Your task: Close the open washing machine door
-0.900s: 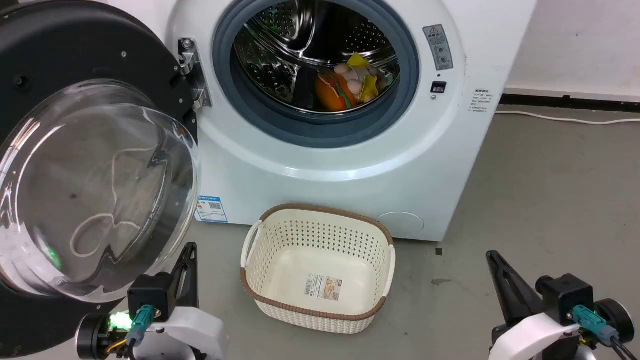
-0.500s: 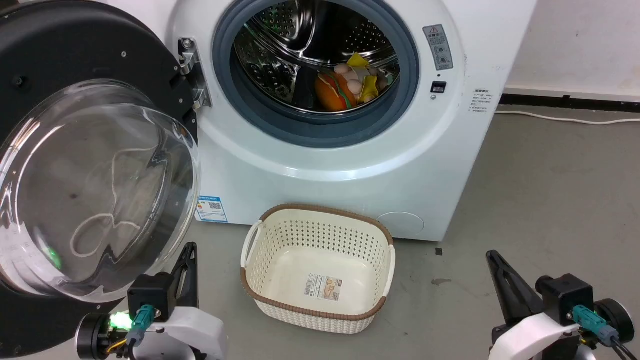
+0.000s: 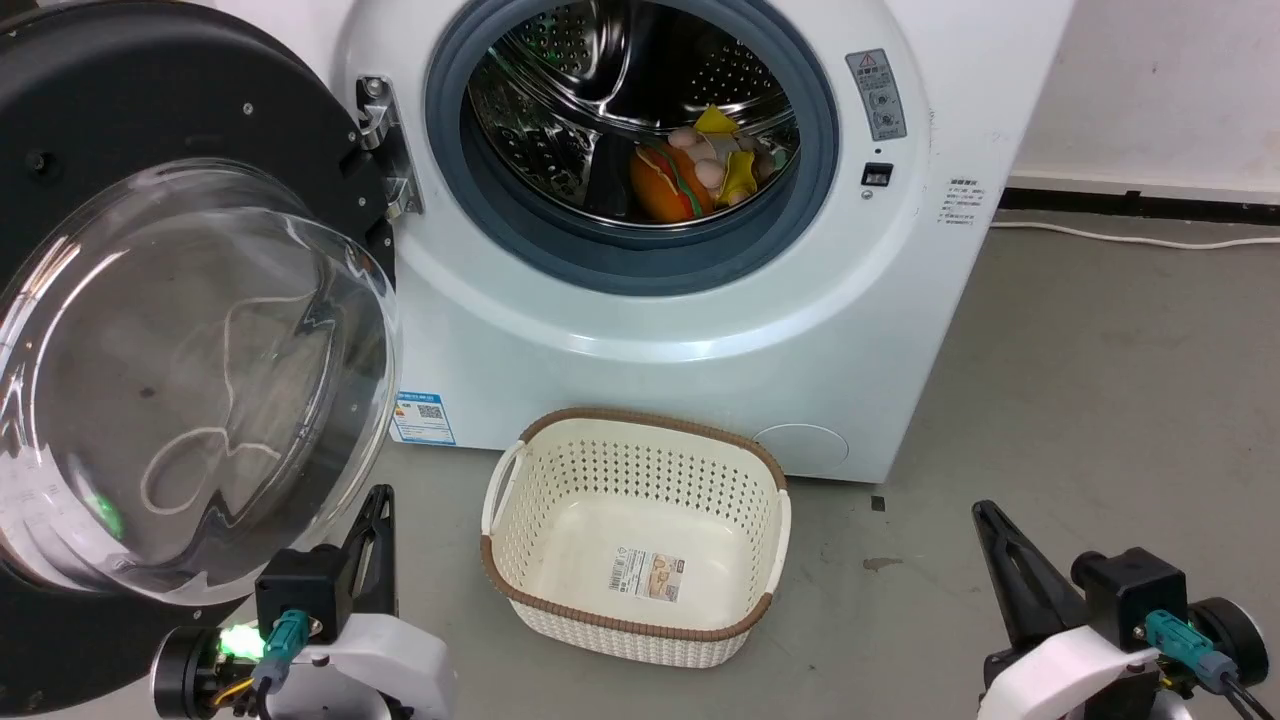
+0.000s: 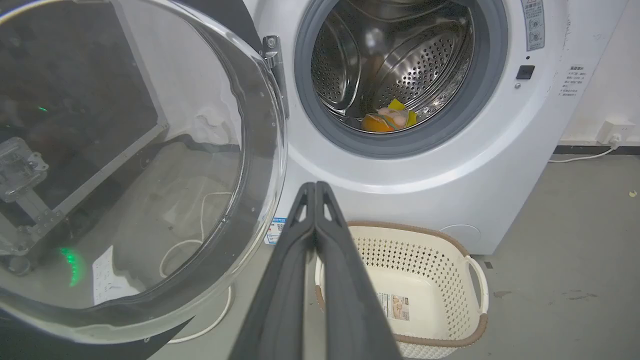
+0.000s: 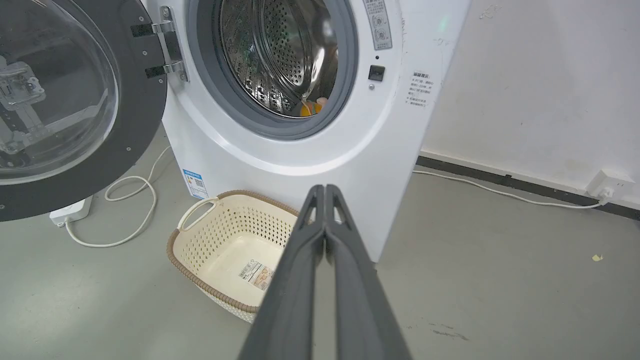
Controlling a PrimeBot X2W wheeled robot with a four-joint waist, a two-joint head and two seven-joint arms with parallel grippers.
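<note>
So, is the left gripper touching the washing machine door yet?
Apart. In the left wrist view the shut left gripper points up beside the washing machine door, with a strip of the white washing machine and floor showing between them.

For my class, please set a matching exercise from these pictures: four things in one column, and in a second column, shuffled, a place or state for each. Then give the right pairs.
Things
1. door
2. basket
3. toys
4. left gripper

Places or states
A. shut, holding nothing
B. inside the drum
C. swung wide open
D. on the floor in front of the washing machine

Pairs: 1-C, 2-D, 3-B, 4-A
</note>
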